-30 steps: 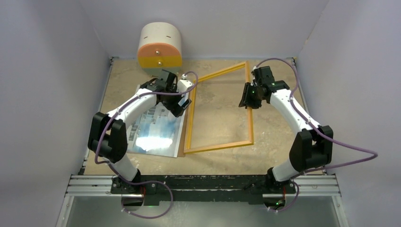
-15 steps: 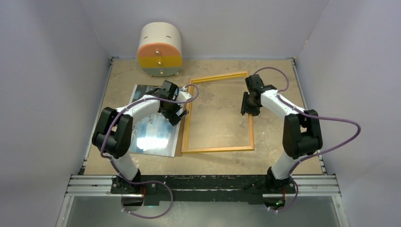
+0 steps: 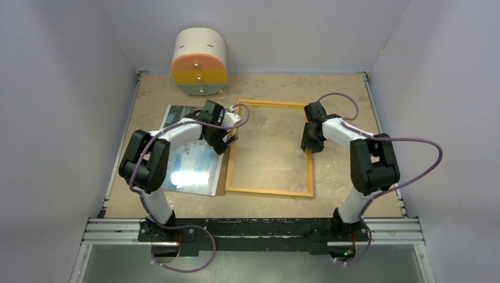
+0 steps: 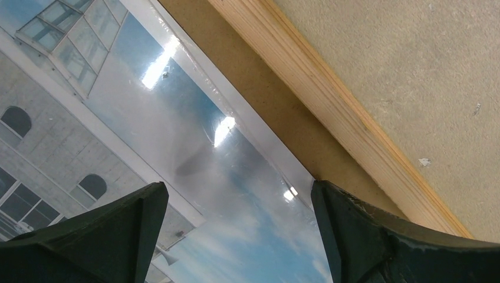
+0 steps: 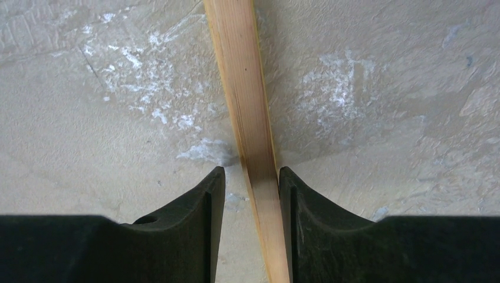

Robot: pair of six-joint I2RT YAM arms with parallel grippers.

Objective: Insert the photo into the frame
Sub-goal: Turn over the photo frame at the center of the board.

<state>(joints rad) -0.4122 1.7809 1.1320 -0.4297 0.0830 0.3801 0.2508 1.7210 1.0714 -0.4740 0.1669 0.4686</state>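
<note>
Right pincer (image 5: 247,188) clenched on the frame (image 5: 240,88) rail, centre-right; left pincer (image 4: 236,188) released above the photo (image 4: 118,118). Best to settle the frame flat on the table (image 3: 354,100) before letting go.

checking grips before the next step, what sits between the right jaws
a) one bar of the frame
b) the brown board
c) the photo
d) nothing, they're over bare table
a: in the right wrist view a wooden bar of the frame runs straight between the right jaws, which close on both its sides.
</note>
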